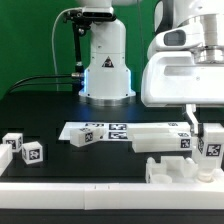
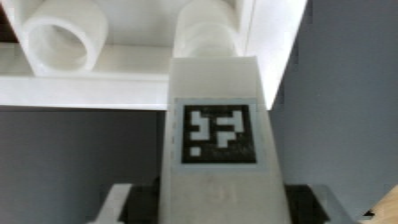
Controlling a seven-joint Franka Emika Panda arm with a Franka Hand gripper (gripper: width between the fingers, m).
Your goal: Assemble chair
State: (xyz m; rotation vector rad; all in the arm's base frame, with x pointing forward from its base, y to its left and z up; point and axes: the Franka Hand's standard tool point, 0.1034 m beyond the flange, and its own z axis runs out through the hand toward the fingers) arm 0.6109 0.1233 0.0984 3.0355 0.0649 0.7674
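Observation:
My gripper is shut on a white blocky chair piece with a black-and-white tag, held upright at the exterior view's right. Just below it stands a white chair assembly. In the wrist view the held piece fills the middle between my fingers, and my gripper closes on its sides. Its far end meets the white assembly, which has a round socket. A long white tagged piece lies beside the gripper. Two small tagged blocks sit at the exterior view's left.
The marker board lies flat in the middle of the black table. The robot's base stands behind it. A white border rail runs along the front edge. A green wall is at the back.

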